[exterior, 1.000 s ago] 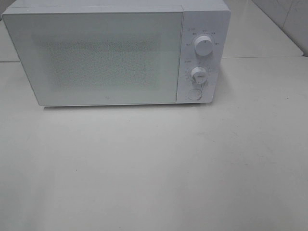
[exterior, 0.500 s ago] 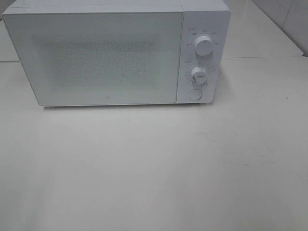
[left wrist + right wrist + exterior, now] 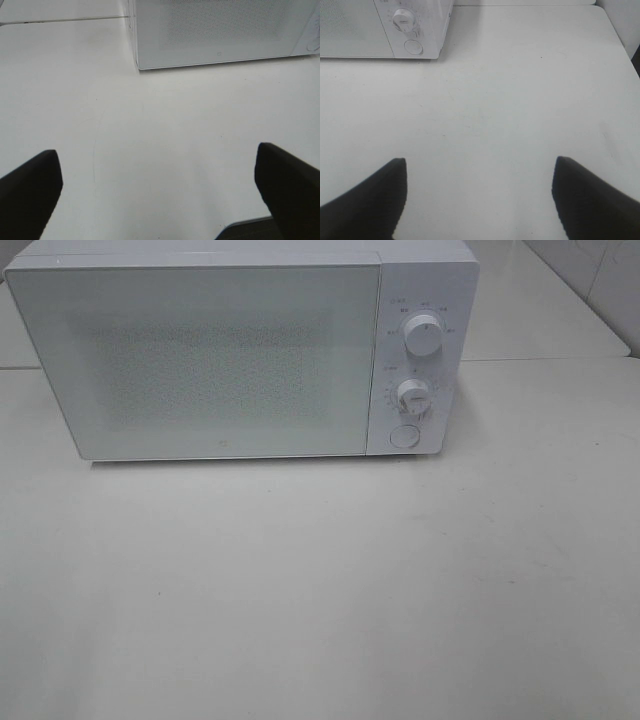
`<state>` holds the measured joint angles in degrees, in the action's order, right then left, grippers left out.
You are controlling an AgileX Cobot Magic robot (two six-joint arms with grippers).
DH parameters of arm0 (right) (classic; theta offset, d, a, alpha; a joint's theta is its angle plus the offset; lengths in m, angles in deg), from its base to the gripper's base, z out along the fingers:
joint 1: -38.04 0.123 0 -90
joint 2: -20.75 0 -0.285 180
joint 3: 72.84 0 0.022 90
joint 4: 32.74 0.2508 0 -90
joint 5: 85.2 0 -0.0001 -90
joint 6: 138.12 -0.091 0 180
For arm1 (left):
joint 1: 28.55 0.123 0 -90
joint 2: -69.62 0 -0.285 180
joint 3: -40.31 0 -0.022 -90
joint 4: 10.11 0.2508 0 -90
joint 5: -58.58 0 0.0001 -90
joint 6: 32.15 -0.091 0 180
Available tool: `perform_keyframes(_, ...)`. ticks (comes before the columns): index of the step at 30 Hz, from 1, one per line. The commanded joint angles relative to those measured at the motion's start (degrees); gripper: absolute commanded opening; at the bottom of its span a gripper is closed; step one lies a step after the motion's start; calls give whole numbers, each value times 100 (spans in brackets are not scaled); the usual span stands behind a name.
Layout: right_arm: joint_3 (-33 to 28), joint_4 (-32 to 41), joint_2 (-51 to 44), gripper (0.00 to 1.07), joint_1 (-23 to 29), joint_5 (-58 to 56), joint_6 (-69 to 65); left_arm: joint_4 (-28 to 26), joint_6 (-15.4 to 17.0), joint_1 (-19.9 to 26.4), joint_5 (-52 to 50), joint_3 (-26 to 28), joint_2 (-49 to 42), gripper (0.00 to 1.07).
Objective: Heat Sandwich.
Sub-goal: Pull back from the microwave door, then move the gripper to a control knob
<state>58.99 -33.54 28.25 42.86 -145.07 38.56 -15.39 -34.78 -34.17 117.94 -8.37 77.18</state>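
Plainly, the left hand [image 3: 157, 152] and right hand [image 3: 480, 161] hover over the desk [image 3: 320, 590], fingers spread wide, holding nothing, facing the closed microwave [image 3: 200, 360].

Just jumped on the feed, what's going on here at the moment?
Nothing is being handled right now. The white microwave stands on the table with its door shut. The left gripper and the right gripper both hang open and empty over the table in front of it. No sandwich shows in any view, so whether it is inside the microwave cannot be told.
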Motion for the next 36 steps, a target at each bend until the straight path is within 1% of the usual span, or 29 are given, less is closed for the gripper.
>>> perform_keyframes(1,-11,0,-80,76,-23,63,-11,-34,11,23,-46,-23,-155,103)
perform_keyframes(11,17,-6,-80,76,-23,80,-11,-34,11,23,-46,-23,-155,103)
perform_keyframes(17,138,-23,17,76,-23,350,-17,-34,11,23,-46,-23,-155,103)
perform_keyframes(21,149,-23,504,78,-23,710,-11,-34,11,23,-46,-23,-155,103)
perform_keyframes(22,149,-23,504,78,-23,710,-11,-34,11,23,-46,-23,-155,103)
perform_keyframes(25,109,-23,1020,80,-23,1163,-11,-34,11,23,-46,-23,-155,103)
perform_keyframes(26,109,-23,1020,80,-23,1163,-11,-34,11,23,-46,-23,-155,103)
perform_keyframes(30,6,-23,1650,82,-23,2034,6,-34,11,23,-46,-23,-155,103)
perform_keyframes(31,6,-23,1650,82,-23,2034,6,-34,11,23,-46,-23,-155,103)
perform_keyframes(32,-46,-23,1919,82,-23,2372,29,-34,11,23,-46,-23,-155,103)
perform_keyframes(35,-109,-23,2172,82,-23,2699,29,-34,11,23,-46,-23,-155,103)
perform_keyframes(36,-155,-23,2429,82,-23,3014,29,-34,11,23,-46,-23,-155,103)
